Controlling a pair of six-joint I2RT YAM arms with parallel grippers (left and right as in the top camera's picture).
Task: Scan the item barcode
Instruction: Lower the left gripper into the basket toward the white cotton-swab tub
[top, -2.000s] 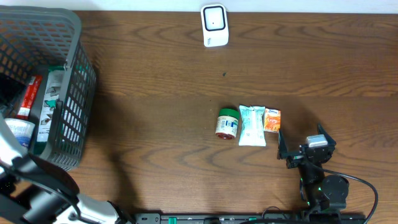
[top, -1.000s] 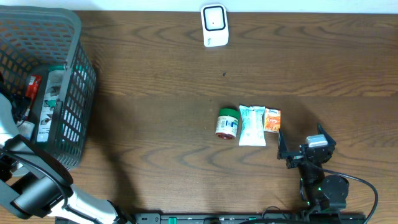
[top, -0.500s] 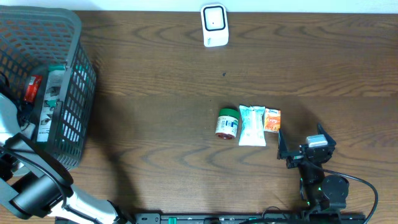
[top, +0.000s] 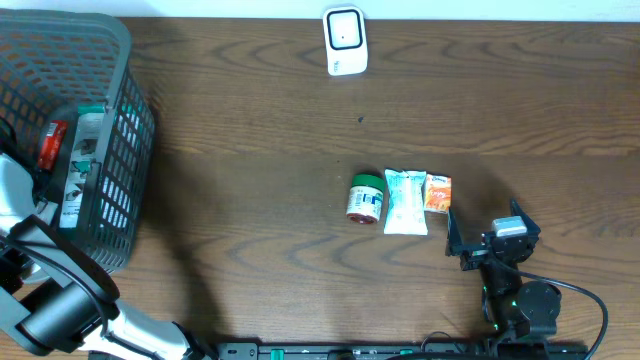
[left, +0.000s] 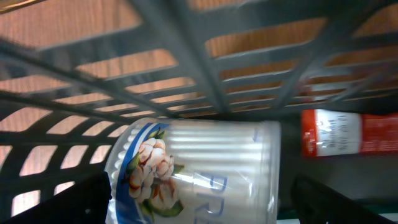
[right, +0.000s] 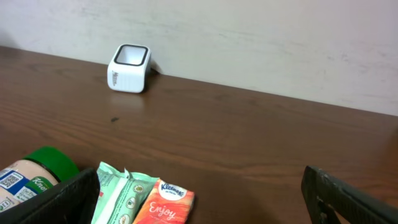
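Reach into basket (top: 125, 60) has settled over the last sec w/ L fingers (left: 87, 199) spread wide, gripping nothing, flower-print tub (left: 199, 168) lying just between them, so grab-then-scan looks next; R fingers (right: 56, 199) open, idle, scanner (right: 129, 67) well ahead of them.

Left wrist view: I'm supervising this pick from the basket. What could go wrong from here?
The round tub lies on its side at the open left gripper; smooth and wide, it may roll or slip on closing. The red tube lies just beside it, so one finger might catch it. The basket mesh is close, risking a snag on lifting.
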